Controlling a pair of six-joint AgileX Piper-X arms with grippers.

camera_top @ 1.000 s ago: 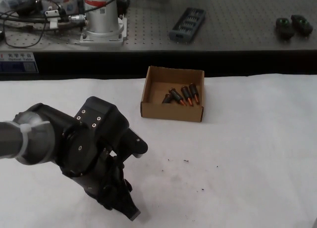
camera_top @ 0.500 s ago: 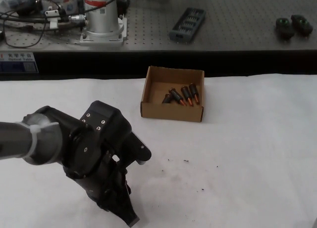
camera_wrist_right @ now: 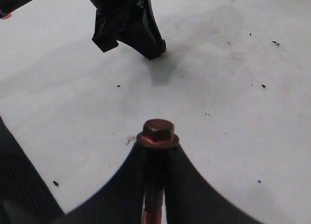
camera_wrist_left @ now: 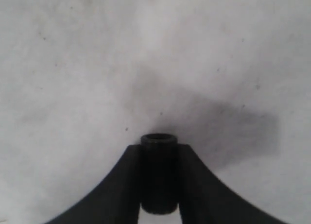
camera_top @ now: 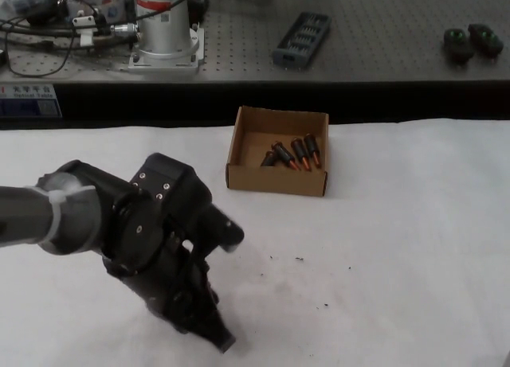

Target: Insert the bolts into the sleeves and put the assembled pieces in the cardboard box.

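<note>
My left gripper [camera_wrist_left: 159,151] is shut on a short black sleeve [camera_wrist_left: 159,170], its open bore facing the white sheet just beyond. In the high view that arm [camera_top: 151,247] hangs low over the near left of the bench, fingertips [camera_top: 221,341] close to the sheet. My right gripper [camera_wrist_right: 156,151] is shut on a copper-coloured bolt [camera_wrist_right: 157,134], hex head outward and threaded shank between the fingers; the left gripper [camera_wrist_right: 131,27] stands farther off across the sheet. The cardboard box [camera_top: 279,150] at the bench's middle back holds several assembled pieces [camera_top: 293,154].
A white sheet [camera_top: 382,247] covers the bench, with small dark specks [camera_top: 300,259] near its middle. Behind it a perforated metal table carries a silver post [camera_top: 163,25], a dark rack [camera_top: 301,37] and two black parts [camera_top: 472,42].
The left arm has shifted slightly and turned at the wrist over the near left of the sheet, its fingertips staying low. The box and its contents have not moved.
</note>
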